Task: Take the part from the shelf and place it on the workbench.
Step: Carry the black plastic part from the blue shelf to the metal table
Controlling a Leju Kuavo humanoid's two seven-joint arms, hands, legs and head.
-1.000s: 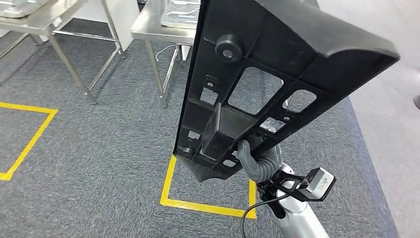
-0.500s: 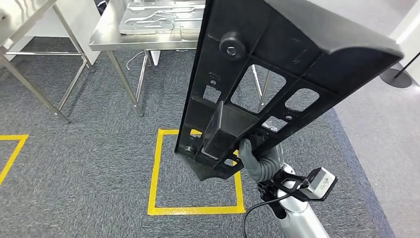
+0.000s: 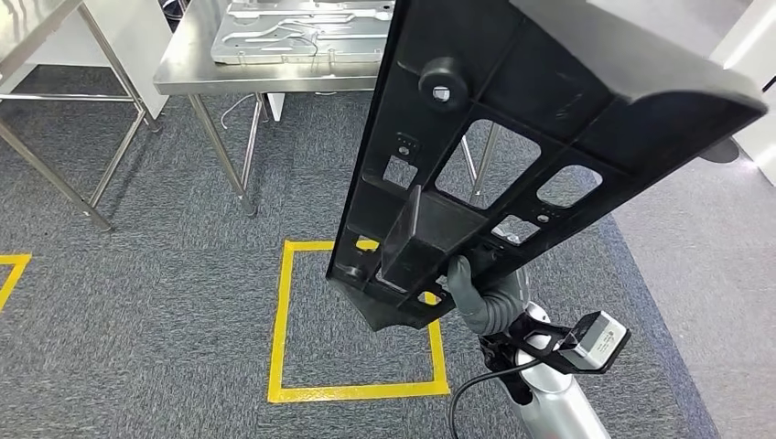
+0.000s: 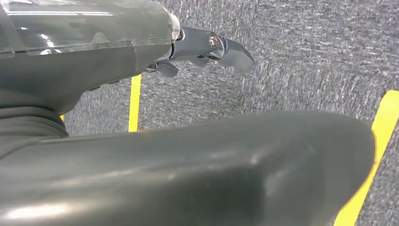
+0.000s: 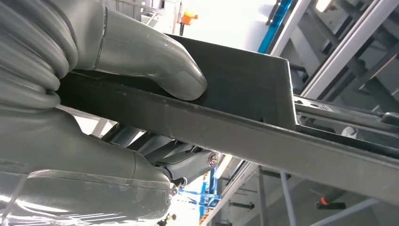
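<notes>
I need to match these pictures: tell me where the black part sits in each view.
Head view: black part rises across the centre and right, right hand gripping its lower end.
Left wrist view: not in it.
Right wrist view: black part crosses the picture, pinched under the thumb.
Shared landmark: the right hand.

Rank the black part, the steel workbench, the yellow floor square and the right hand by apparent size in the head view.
1. black part, inflated by nearness to the camera
2. steel workbench, partly hidden and cut off
3. yellow floor square, about equal to the workbench, so unsure
4. right hand
</notes>
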